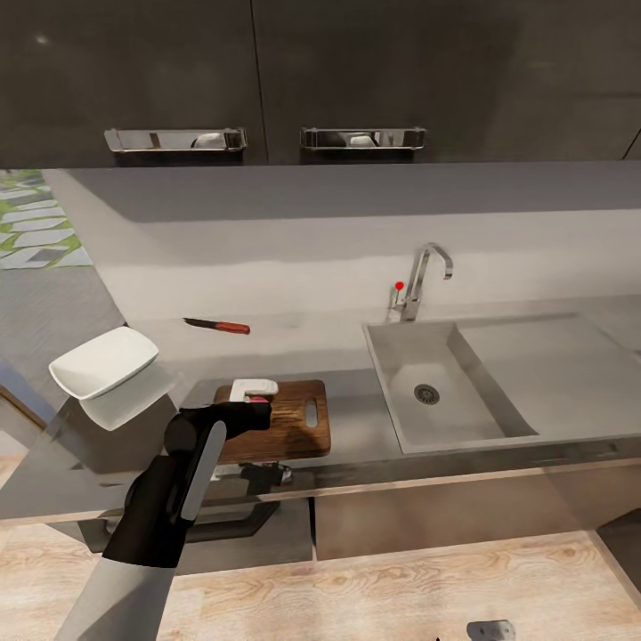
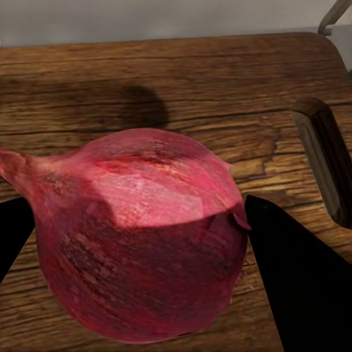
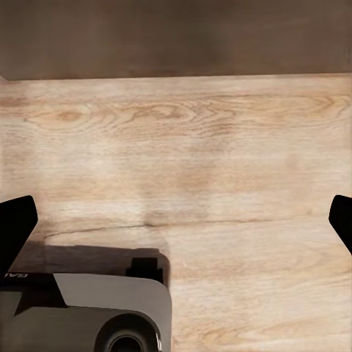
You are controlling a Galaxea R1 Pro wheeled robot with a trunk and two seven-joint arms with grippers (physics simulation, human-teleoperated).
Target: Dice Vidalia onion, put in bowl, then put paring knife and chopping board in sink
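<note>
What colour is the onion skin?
Deep reddish-purple, best in the left wrist view: onion.

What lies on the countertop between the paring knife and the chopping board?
Nothing: in the head view, the grey countertop between the paring knife and the chopping board is bare.

Head view high, facing countertop (image 1: 374,427); left wrist close on chopping board (image 2: 183,81), shared; right wrist faces floor (image 3: 191,161).

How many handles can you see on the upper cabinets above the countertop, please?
2. One chrome handle sits on the left cabinet door, above the paring knife; the other handle is on the next door, above the sink side. More may lie outside the view.
</note>
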